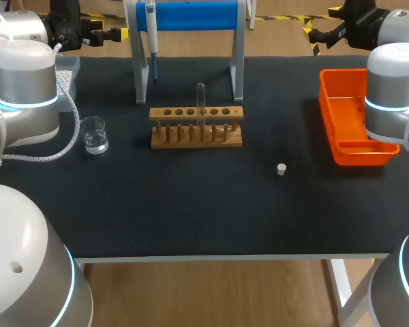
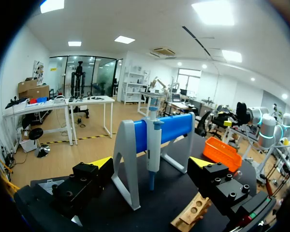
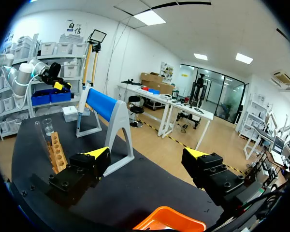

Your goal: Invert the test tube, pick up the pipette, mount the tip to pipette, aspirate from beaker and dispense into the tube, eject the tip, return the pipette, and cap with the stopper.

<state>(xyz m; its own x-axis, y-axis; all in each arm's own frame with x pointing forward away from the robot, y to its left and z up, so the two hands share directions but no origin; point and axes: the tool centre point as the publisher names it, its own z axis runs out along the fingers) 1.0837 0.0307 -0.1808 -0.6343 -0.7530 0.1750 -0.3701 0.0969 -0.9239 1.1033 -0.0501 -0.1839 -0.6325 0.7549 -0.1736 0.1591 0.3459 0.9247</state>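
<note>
Clear test tube (image 1: 200, 102), upright in a wooden rack (image 1: 196, 127) at the middle of the black table (image 1: 191, 211), long axis vertical, reaching well above the rack's holes. Just behind the rack, a blue-barred stand (image 1: 187, 15) with the pipette (image 1: 150, 34) hanging from it, narrow end down. Off to the left, a small glass beaker (image 1: 94, 134) of clear liquid. Beyond it at the far left edge, a grey perforated box (image 1: 67, 76), probably for tips. Off to the right, a small white stopper (image 1: 281, 169) lying alone, then an orange bin (image 1: 347, 116).

Left end effector (image 2: 151, 166) raised over the far left corner, fingers spread wide, pinching nothing — stand and pipette straight ahead of it. Right end effector (image 3: 147, 154) raised over the far right corner, likewise spread and empty, rack and tube ahead and off to one side.

Tube roughly midway between the two, lower than both and nearer the front edge. No clear advantage to either arm, by judgement; probably a sideways grip across the vertical axis for the inverting.
</note>
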